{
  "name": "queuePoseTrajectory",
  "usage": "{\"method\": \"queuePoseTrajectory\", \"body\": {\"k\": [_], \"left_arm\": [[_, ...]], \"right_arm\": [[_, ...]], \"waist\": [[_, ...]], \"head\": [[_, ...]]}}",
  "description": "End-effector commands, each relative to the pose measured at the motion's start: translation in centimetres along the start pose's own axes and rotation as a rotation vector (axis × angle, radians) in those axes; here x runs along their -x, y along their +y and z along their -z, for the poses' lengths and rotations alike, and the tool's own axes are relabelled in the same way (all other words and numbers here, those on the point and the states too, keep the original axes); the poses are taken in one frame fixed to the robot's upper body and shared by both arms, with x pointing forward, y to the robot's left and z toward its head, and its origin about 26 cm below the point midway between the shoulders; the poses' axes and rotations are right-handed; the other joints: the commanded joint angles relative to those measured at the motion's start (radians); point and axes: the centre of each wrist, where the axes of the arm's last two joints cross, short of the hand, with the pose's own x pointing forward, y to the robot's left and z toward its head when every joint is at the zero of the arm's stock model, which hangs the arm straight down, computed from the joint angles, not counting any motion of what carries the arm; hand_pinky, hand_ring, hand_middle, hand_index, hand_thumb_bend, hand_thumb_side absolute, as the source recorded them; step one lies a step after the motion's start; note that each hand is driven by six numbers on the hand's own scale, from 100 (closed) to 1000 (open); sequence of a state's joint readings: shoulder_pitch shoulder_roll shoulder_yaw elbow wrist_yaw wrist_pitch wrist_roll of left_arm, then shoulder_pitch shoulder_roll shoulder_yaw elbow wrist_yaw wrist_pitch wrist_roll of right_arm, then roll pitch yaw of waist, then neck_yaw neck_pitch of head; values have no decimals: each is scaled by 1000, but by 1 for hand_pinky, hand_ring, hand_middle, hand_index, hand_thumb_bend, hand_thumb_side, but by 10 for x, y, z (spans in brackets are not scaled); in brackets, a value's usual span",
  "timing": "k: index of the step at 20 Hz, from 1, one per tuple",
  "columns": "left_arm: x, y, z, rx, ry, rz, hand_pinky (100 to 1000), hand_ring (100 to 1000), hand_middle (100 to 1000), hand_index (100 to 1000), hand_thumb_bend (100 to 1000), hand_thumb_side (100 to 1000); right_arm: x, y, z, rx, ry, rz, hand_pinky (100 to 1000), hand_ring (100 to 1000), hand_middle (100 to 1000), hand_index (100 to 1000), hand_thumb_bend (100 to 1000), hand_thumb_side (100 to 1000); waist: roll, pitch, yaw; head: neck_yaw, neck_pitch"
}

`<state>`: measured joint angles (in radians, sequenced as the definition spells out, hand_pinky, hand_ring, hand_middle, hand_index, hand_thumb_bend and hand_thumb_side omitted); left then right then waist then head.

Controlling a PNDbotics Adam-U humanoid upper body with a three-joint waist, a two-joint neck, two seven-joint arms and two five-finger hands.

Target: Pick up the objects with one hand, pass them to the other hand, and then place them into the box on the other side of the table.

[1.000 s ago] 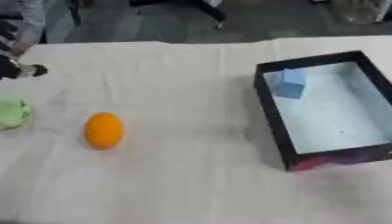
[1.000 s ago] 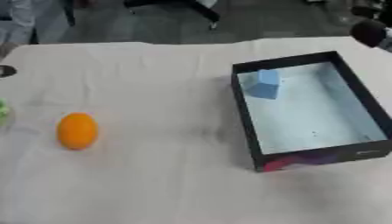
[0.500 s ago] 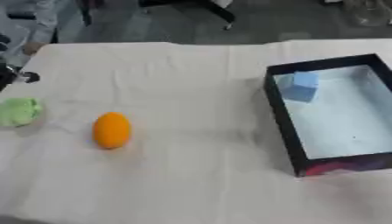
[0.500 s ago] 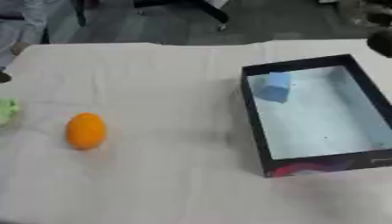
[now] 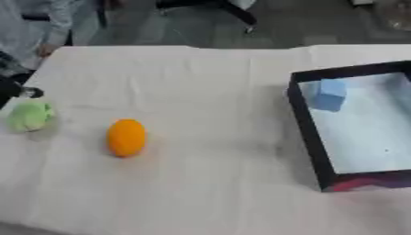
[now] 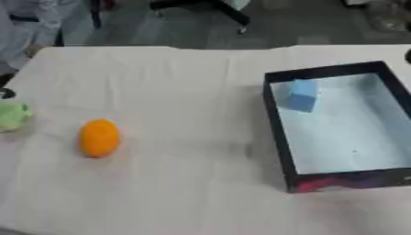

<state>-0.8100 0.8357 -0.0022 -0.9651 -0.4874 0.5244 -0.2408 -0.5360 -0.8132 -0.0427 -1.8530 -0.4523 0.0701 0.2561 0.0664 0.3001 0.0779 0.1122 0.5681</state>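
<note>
An orange (image 5: 127,137), round and evenly coloured, lies alone on the left half of the surface (image 5: 208,92), which is covered by a pale, slightly creased cloth. Nothing touches it.

To its left, close to the surface's left edge, sits a soft-looking light green object (image 5: 30,115), rounded and lumpy; its exact kind cannot be made out. It is near the orange but apart from it.

On the right side stands one box (image 6: 277,124) with black walls and a pale blue-white floor; a patch of red and pink shows on its near outer wall. Inside it, in the far left corner, rests one light blue block (image 6: 302,94), close against the left wall.

Counted: one orange, one green object, one box, one blue block in the box.

At the left edge of the left eye view, just above the green object, a dark part of the robot's left hand (image 5: 11,88) shows, with a small pale tip beside it. Too little of it is visible to tell whether its fingers are straight or curled; it holds nothing that can be seen. The right hand cannot be made out in either view.
</note>
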Motion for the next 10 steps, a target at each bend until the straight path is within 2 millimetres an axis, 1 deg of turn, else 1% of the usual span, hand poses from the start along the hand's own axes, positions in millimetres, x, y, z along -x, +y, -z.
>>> {"method": "queuePoseTrajectory", "body": {"k": [1,10], "left_arm": [[9,24,2,-61,53,-1,873,788,758,847,722,113],[18,20,9,-39,102,-25,883,800,762,851,726,127]], "right_arm": [[-10,-4,1,-7,-22,-38,978,1000,1000,977,593,309],[-8,-2,0,-8,-22,-37,980,1000,1000,977,592,308]], "waist": [[8,-2,-2],[0,7,-7]], "head": [[7,-15],[16,-19]]}}
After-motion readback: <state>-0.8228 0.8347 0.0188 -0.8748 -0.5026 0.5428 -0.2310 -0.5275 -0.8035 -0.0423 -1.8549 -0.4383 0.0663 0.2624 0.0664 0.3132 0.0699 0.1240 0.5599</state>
